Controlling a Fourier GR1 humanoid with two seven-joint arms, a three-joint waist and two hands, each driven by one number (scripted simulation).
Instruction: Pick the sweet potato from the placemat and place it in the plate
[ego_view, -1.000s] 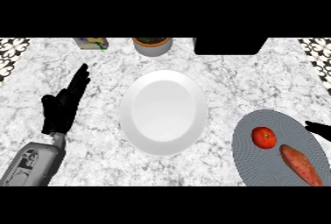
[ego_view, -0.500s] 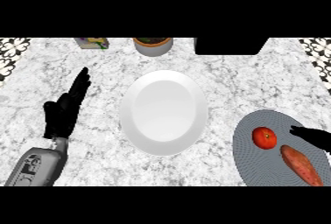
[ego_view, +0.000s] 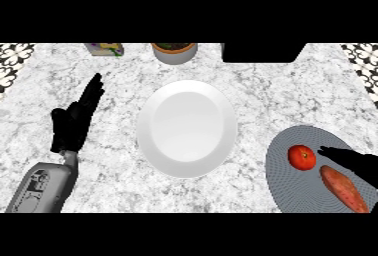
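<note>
The robot's right hand (ego_view: 358, 162) reaches in from the right edge above the grey placemat (ego_view: 289, 186), fingers stretched out toward the left and holding nothing. A second ago only its tip showed at that edge. It has since moved steadily inward, and its leading fingertip now sits just beside the tomato (ego_view: 301, 157) and above the upper end of the sweet potato (ego_view: 343, 189).

The sweet potato lies untouched on the placemat, slanting down toward the lower right, just below the tomato. Judging by that advance, the approach is under way but the pick has not begun. The hand looks to need to settle lower, over the potato's long body rather than the tomato, before closing.

The white plate (ego_view: 187, 128) waits bare at the middle of the marble counter (ego_view: 118, 175), well apart from the placemat to its right.

At the view's left, the left hand (ego_view: 74, 120) rests open with fingers pointing up, its pose all but unchanged over the same second.

Along the counter's far edge stand a small printed box (ego_view: 103, 48), a grey pot (ego_view: 174, 52) and a black block (ego_view: 262, 52). The box carries coloured print, but no brand, label or lettering can be read on it or anywhere else in view.
</note>
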